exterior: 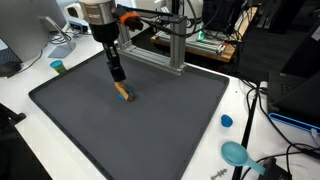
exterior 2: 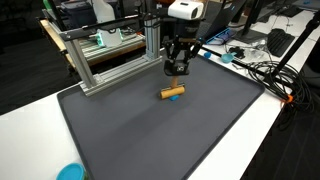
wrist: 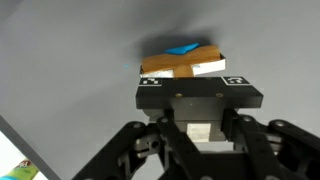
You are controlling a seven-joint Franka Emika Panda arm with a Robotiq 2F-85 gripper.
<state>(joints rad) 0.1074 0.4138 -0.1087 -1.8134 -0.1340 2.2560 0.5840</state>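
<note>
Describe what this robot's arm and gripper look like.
The arm ends in a white rounded link. An exterior view shows a silvery-grey cylindrical section with an orange part beside it. The gripper is black, with jointed linkage fingers. The wrist view shows two small white square markings on its crossbar.

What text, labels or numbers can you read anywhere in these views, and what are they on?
No readable text in any view.
Gripper: two small black-and-white marks in the wrist view, too blurred to read.
Wooden tool: no print visible.
Aluminium frame and grey mat: no labels visible.
</note>
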